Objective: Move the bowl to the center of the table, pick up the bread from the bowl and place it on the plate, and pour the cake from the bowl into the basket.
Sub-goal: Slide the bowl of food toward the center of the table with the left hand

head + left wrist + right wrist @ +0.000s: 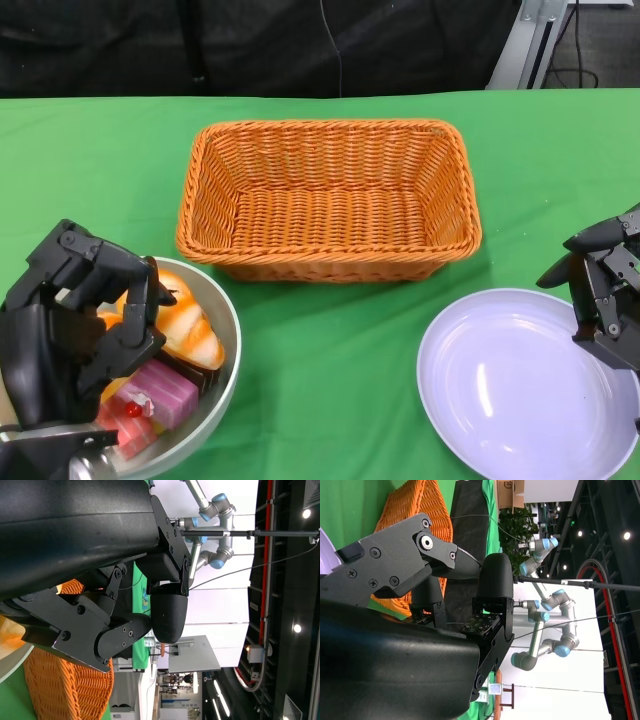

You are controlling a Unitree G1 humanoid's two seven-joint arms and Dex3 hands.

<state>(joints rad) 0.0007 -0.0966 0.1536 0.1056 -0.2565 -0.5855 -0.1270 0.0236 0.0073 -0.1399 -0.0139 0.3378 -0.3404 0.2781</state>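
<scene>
We are looking down on a table (330,340) covered by a green cloth, which is filling most of the head view; a black drape is hanging behind its far edge, and a grey metal frame is standing at the upper right. We are finding no legible brand, label or writing on any object. In the wrist views, a bright hall is showing beyond the table, with grey-and-blue jointed robot arms (545,605) and ceiling lights; a brown carton carries a mark that we cannot read.

The orange wicker basket (328,200) is sitting at the centre of the table, toward the far side. The pale lavender plate (525,385) is lying at the near right, apart from the basket. The metal bowl (215,385) is resting at the near left edge, just beside the basket's near left corner. Inside it, the glazed bread (190,325) is lying toward the far side, and the pink cake (150,400), topped with a red piece, is lying nearer the robot.

The left hand (70,330) is hovering over the bowl, holding nothing. The right hand (605,290) is hovering over the plate's right edge, fingers nearly closed, holding nothing.
</scene>
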